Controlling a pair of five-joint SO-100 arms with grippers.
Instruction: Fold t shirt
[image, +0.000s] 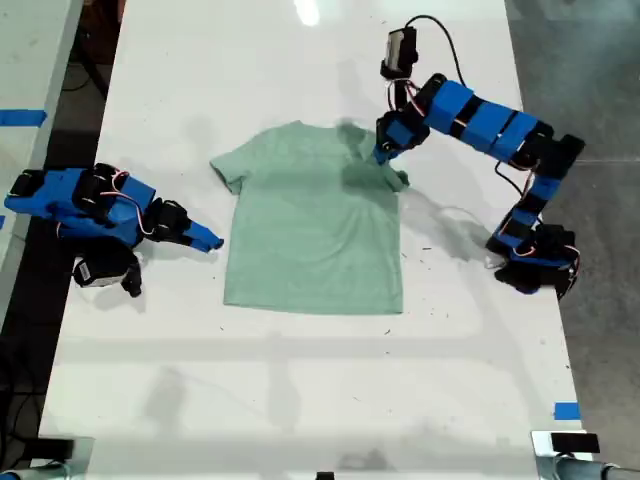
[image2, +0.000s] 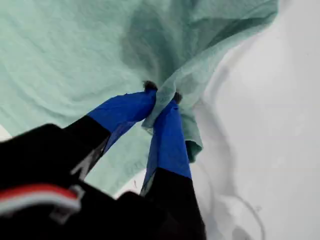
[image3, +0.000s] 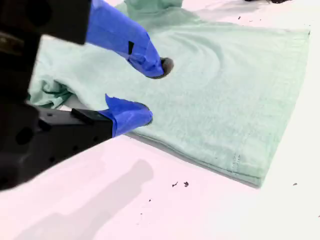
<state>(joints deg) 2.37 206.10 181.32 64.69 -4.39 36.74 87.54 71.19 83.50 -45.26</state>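
Pinching a sleeve of the t shirt (image2: 75, 55), my first tool (image2: 162, 96) is clamped tight on bunched cloth and lifts it. My second tool (image3: 150, 92) gapes empty beside the opposite edge. Beyond both, the shirt lies nearly flat on the tabletop (image: 300, 400): folding barely started. Cloth hides the first tool's tips.

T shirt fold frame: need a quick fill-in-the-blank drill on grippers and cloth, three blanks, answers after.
1. My first gripper is shut on a bunched fold of the ____.
2. My second gripper has its jaws ____, holding nothing, beside the shirt's edge.
3. In the exterior view, the sleeve that lies flat and spread out is on the view's ____ side.

Missing words: t shirt; open; left
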